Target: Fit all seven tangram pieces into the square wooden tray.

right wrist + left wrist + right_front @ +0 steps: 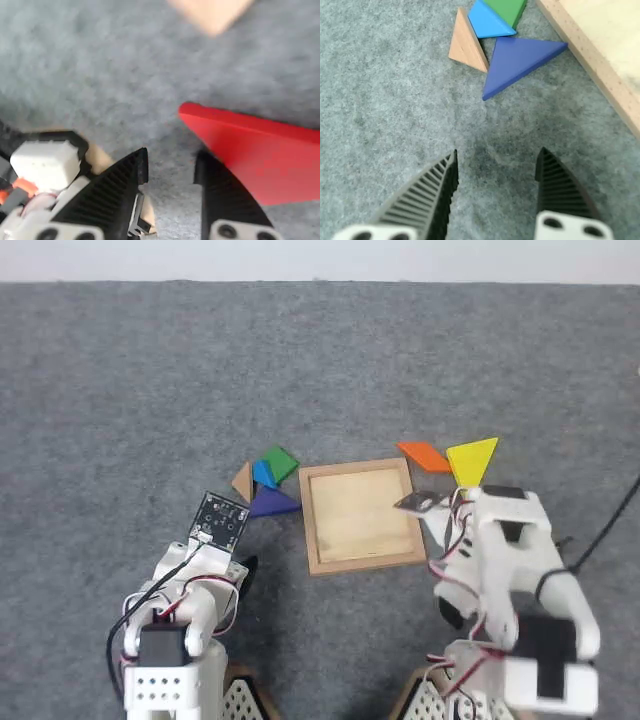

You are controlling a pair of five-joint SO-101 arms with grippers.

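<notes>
The square wooden tray (360, 515) lies mid-table with nothing in it. Left of it cluster a plain wood triangle (466, 45), a blue triangle (490, 22), a green piece (507, 7) and an indigo triangle (520, 57). My left gripper (498, 155) hangs open over bare carpet, a short way back from that cluster. An orange parallelogram (424, 455) and a yellow triangle (472, 460) lie off the tray's far right corner. A red triangle (255, 155) lies flat just outside one finger of my right gripper (171, 157), which is open with only carpet between its fingers.
Grey carpet covers the table. The tray's edge (600, 65) runs close beside the indigo triangle. In the high view the right arm (505, 540) stands just right of the tray, the left arm (200, 580) near its front left. A pale wooden corner (210, 12) shows blurred beyond the right gripper.
</notes>
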